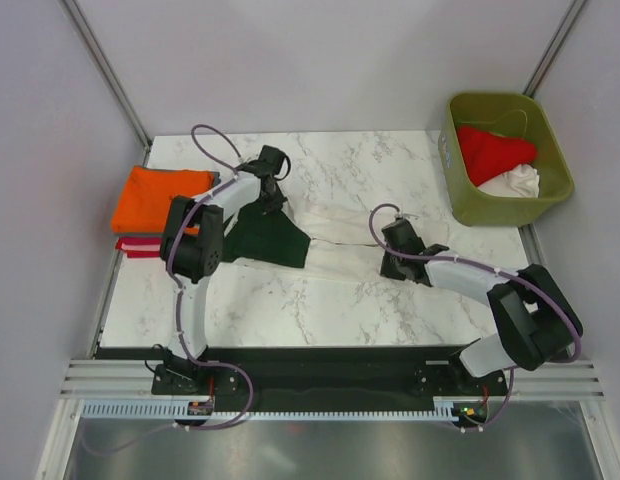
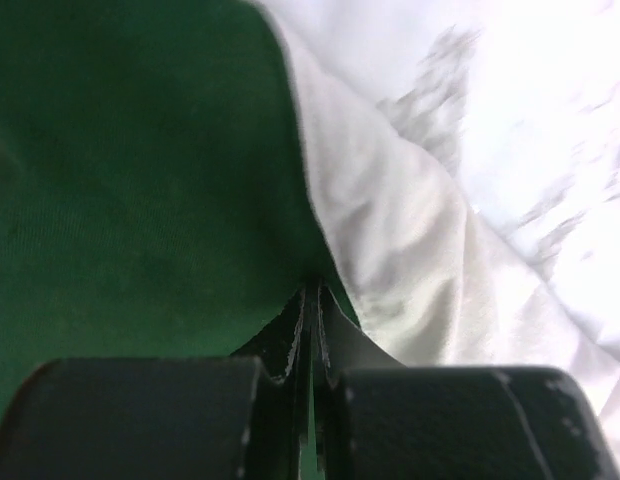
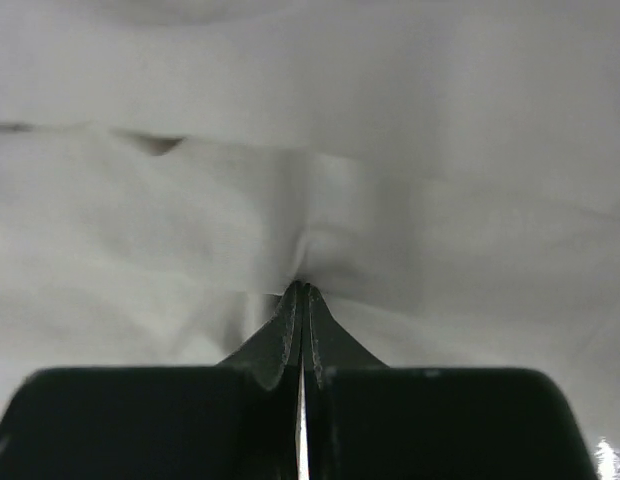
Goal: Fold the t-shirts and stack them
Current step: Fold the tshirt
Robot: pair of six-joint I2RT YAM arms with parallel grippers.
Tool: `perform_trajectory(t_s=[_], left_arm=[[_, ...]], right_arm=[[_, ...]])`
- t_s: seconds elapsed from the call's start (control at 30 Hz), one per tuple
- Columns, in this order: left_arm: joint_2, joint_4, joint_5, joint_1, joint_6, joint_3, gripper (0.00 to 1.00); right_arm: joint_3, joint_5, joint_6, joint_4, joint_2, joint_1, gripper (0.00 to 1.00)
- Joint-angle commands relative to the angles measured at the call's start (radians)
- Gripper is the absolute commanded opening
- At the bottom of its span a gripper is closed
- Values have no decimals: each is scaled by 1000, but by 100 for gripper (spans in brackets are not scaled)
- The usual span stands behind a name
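The cream t-shirt (image 1: 340, 228) with a dark green sleeve (image 1: 273, 238) lies stretched across the middle of the marble table. My left gripper (image 1: 270, 190) is shut on the shirt at its green sleeve, where green meets cream (image 2: 312, 285). My right gripper (image 1: 393, 240) is shut on the cream fabric (image 3: 302, 285) a little right of the shirt's middle. A folded orange t-shirt (image 1: 155, 197) lies on a folded red one (image 1: 140, 246) at the table's left edge. A red t-shirt (image 1: 495, 152) and a white one (image 1: 515, 182) lie in the bin.
An olive-green plastic bin (image 1: 460, 195) stands at the back right corner, overhanging the table. Marble tabletop (image 1: 320, 310) shows in front of the shirt and behind it. Grey walls close in the left, back and right.
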Motion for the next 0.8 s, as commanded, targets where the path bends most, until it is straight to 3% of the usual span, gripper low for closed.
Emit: perform_trajectory(t_s=[0.0,0.13,0.27,0.37,0.5,0.63,0.77], left_arm=[[170,-59,87,3,109,272,2],[328,-141,212,3,184,547,2],[430,-145,289,3,186,706,2],[506,-138,375,1,152,816,2],[569,-84,470,-22,104,889,2],[576,-12,507,-46,83,889,2],[572,63,519,-51,57,889,2]], right_arm=[[-83,-133,106,-50,-10,124,0],[-160,-254,238,129,2,245,0],[-44,-205,300,124,91,462,0],[62,-207,286,133,167,550,0],[209,-273,182,130,226,561,0],[380,-267,76,4,189,526,0],[426,-290,47,-2,100,365,3]])
